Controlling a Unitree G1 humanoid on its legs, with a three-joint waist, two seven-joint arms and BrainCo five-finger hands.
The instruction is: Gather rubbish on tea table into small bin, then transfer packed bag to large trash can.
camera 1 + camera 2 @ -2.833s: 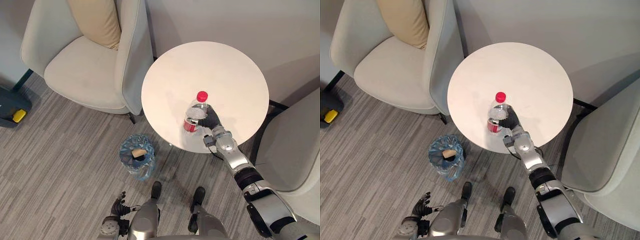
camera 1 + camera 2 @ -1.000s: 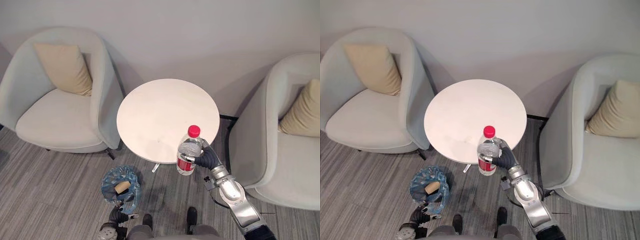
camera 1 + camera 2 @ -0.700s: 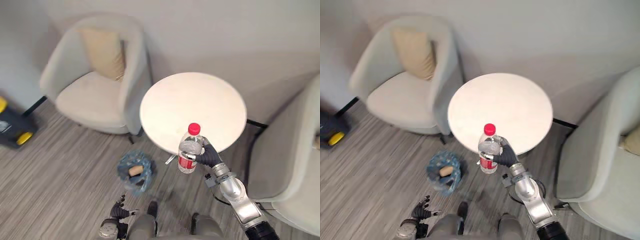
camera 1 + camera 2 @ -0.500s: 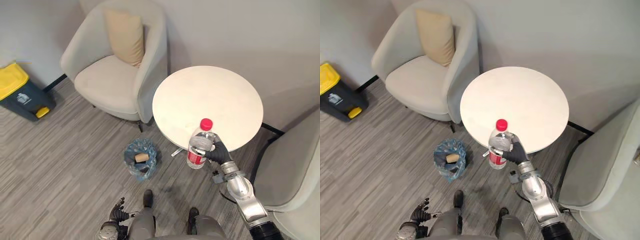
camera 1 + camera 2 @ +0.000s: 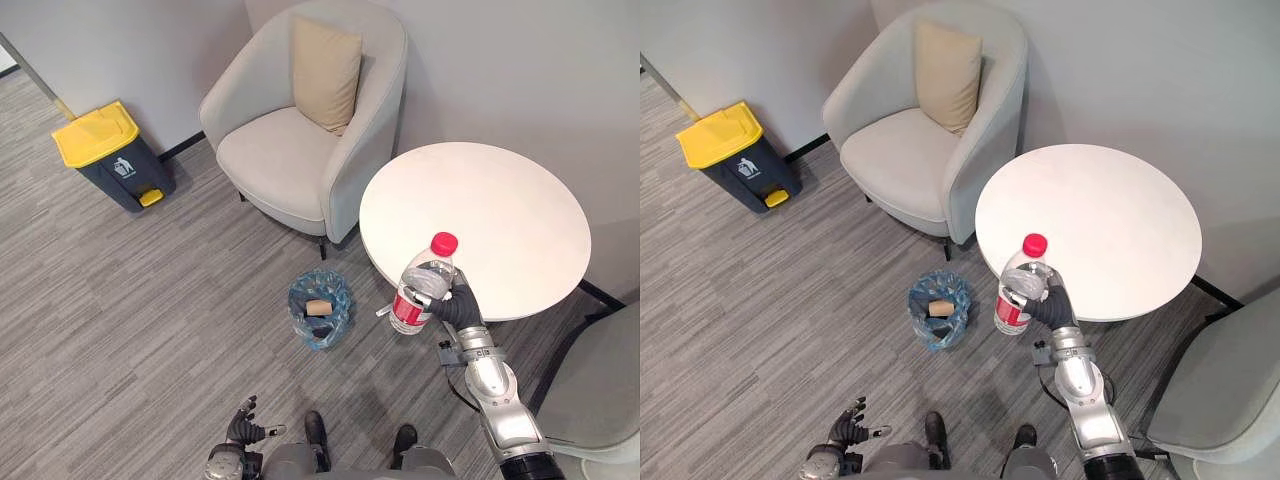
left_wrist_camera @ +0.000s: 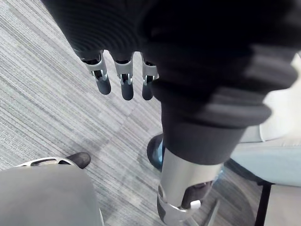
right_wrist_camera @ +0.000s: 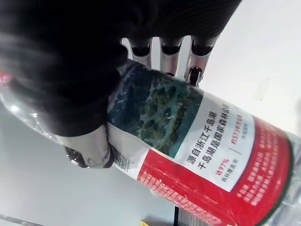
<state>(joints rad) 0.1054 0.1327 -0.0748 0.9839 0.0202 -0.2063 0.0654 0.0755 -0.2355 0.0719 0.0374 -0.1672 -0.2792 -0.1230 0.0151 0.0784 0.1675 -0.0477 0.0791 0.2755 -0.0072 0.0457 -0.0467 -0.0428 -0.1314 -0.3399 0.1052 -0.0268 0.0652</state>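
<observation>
Right hand: fingers and thumb wrapped round the bottle, held in the air.
Bottle: clear plastic, red cap, red label; roughly upright at the near left edge of the tea table.
Small bin: on the floor left of the table, blue bag liner, brown roll inside.
Left hand: low over the floor, fingers straight and loose, holding nothing.
Large trash can: dark, yellow lid, far left by the wall.
Armchair: pale, tan cushion, beyond the bin.

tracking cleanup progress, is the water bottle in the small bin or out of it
Out. The right hand holds the bottle upright in the air by the table edge, apart from the small bin on the floor.
</observation>
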